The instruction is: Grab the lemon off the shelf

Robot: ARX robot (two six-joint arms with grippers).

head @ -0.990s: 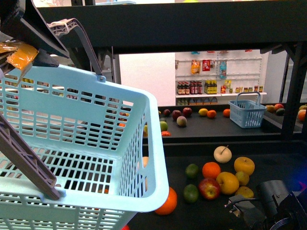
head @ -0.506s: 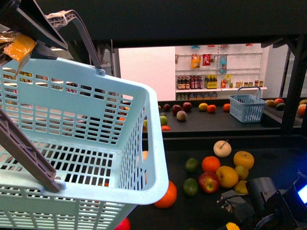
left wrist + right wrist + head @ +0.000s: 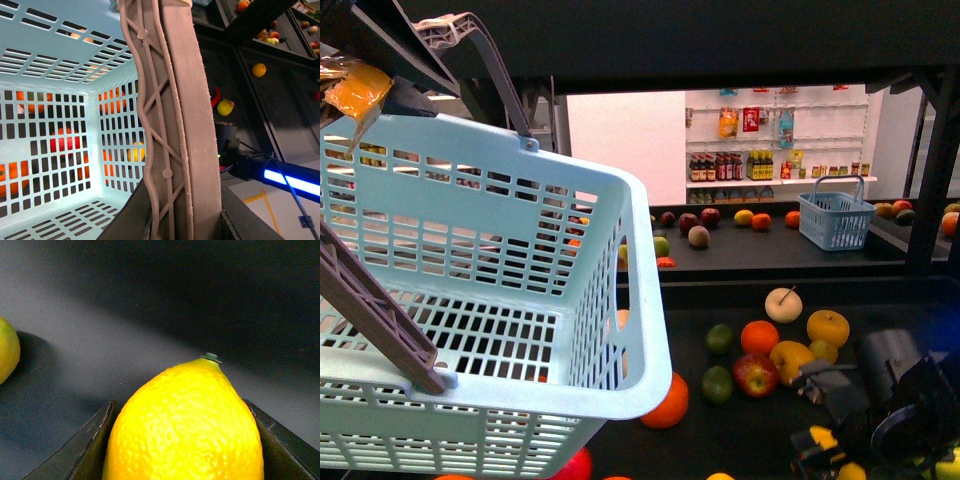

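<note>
The lemon point(image 3: 185, 430), bright yellow with a small green stem tip, fills the right wrist view between two dark fingers point(image 3: 92, 445). My right gripper point(image 3: 184, 412) is shut on it, just above the black shelf tray point(image 3: 125, 315). In the front view this gripper point(image 3: 828, 440) sits low at the right over the shelf tray point(image 3: 745, 440), with the lemon point(image 3: 823, 437) showing as a yellow patch. My left gripper point(image 3: 182, 212) is shut on the grey-brown basket handle point(image 3: 175, 115). It holds the light blue basket point(image 3: 490, 300) up at the left.
Loose fruit lies on the tray: an orange point(image 3: 667, 402), a red apple point(image 3: 755, 375), two limes point(image 3: 719, 338), golden-yellow fruits point(image 3: 828, 327). A small blue basket point(image 3: 835, 218) stands on the far tray. A black post point(image 3: 930, 180) rises at the right. White wall shelves point(image 3: 770, 150) are behind.
My right gripper has risen and shifted right with the lemon now showing in it. The held basket has stayed at the left.
</note>
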